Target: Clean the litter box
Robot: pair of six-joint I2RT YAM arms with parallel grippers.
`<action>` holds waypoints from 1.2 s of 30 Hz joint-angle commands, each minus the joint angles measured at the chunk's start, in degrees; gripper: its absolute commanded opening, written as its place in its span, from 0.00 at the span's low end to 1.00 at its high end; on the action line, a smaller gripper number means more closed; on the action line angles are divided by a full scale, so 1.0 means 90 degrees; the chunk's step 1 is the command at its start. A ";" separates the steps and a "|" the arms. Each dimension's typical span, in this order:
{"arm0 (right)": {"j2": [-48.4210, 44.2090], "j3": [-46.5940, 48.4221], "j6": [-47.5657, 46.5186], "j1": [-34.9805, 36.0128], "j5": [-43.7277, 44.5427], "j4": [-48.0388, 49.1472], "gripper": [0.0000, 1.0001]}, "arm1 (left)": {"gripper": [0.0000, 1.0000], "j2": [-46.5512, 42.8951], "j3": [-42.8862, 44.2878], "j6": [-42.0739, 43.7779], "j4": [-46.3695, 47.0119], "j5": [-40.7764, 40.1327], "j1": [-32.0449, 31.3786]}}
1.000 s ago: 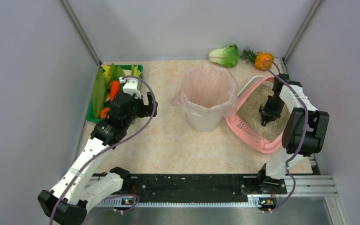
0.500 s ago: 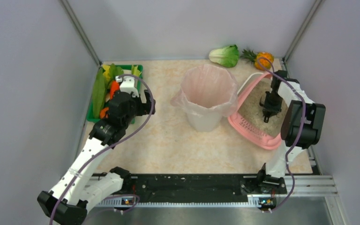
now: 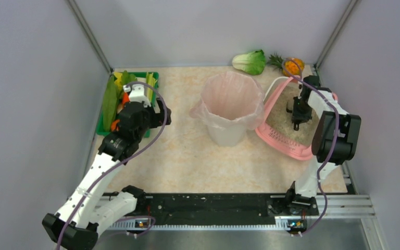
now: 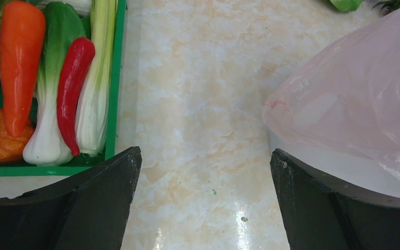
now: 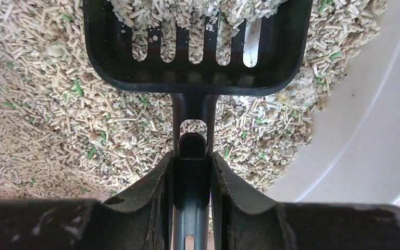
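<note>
Two tools: the right tool [image 5: 192, 161] grips a black slotted plastic scoop [image 5: 135, 52] inside the shallow pink plastic litter box [image 3: 284, 141], far right on the worktop [image 3: 187, 151]. Left tool [image 4: 203, 172] hangs wide open. Best lift level, letting loose granules [image 5: 41, 104] sift through.
</note>
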 commanded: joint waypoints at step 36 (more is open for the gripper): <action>-0.4279 -0.3681 -0.0015 0.0188 0.0179 0.3317 0.00 | 0.99 -0.0461 -0.0021 -0.0175 0.0084 -0.0127 0.0031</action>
